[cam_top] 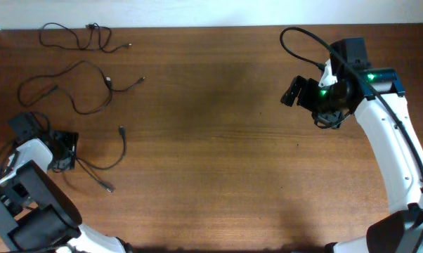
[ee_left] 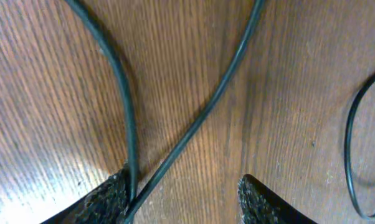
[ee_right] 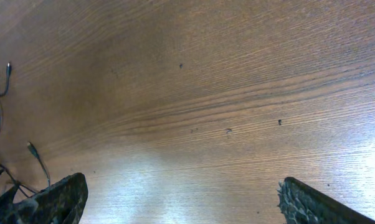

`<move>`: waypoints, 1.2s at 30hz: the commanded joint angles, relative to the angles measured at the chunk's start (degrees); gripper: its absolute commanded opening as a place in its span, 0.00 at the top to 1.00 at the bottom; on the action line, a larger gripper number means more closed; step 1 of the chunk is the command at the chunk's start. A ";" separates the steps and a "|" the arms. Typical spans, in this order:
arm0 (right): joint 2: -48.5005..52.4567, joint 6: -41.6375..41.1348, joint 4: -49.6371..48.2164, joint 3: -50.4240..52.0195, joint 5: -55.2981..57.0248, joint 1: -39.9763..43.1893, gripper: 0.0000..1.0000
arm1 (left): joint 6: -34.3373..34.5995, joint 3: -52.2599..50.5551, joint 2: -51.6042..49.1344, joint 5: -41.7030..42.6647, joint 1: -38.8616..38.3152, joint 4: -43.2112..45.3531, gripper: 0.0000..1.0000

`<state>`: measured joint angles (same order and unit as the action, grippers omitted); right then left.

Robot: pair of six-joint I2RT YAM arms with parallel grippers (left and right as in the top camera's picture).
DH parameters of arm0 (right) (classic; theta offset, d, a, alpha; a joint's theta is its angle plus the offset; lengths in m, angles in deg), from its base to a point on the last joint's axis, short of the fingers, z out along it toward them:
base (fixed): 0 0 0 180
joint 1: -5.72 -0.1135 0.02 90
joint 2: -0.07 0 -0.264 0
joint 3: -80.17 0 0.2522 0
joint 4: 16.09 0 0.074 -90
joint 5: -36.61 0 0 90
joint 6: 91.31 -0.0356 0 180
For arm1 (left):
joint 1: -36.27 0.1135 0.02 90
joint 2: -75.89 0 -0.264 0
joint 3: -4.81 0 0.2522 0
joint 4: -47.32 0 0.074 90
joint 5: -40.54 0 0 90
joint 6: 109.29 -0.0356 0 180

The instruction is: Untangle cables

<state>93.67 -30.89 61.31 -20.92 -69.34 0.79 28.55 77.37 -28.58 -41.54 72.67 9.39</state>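
Note:
Three thin black cables lie apart at the left of the table: one at the far edge (cam_top: 92,29), a wavy one below it (cam_top: 85,63), and a third (cam_top: 122,147) by my left gripper (cam_top: 69,151). In the left wrist view my left gripper (ee_left: 182,196) is open and low over the wood. Two strands of the third cable (ee_left: 126,106) cross right at its left finger, and another loop (ee_left: 348,155) curves at the right. My right gripper (cam_top: 290,91) is open and empty above the table's right half, far from the cables; it also shows in the right wrist view (ee_right: 181,196).
Brown wooden table (cam_top: 211,140). A thick black robot cable (cam_top: 303,35) arcs over the right arm. In the right wrist view distant cable ends (ee_right: 37,155) show at the far left.

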 commanded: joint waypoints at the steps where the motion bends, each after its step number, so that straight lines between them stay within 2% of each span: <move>1: 0.33 0.46 -0.04 -0.85 -0.31 0.02 0.02 | 0.72 -1.77 -2.32 2.38 -0.13 -4.39 0.40; 6: 0.31 0.46 -0.39 -0.85 -0.33 0.02 0.02 | 0.72 -1.75 -2.32 0.66 -0.13 -13.40 0.30; 10: 0.31 0.52 -0.37 -0.85 -0.31 0.00 0.02 | -0.55 -1.75 -2.32 -7.43 -0.15 -18.14 0.23; 14: 0.33 0.87 -0.48 -0.85 -0.31 0.00 0.02 | -2.21 -1.77 -2.34 -4.50 -0.52 -22.45 0.23; 17: 0.33 0.87 -0.72 -0.85 -0.31 0.00 0.01 | -2.51 -1.77 -2.34 0.28 -2.60 -21.97 0.23; 21: 0.33 0.90 -0.09 -0.85 -0.31 0.00 0.02 | -2.49 -1.77 -2.34 2.60 -3.52 -18.67 0.22; 26: 0.33 0.87 0.04 -0.85 -0.33 0.00 0.01 | -2.25 -1.77 -2.34 11.52 -3.52 -14.25 0.20; 36: 0.33 0.87 0.13 -0.85 -0.33 0.00 0.02 | -2.19 -1.77 -2.34 12.90 -3.45 -10.43 0.21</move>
<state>93.67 -30.63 61.33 -20.92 -69.34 0.79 26.87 77.61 -27.85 -28.84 69.70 -2.85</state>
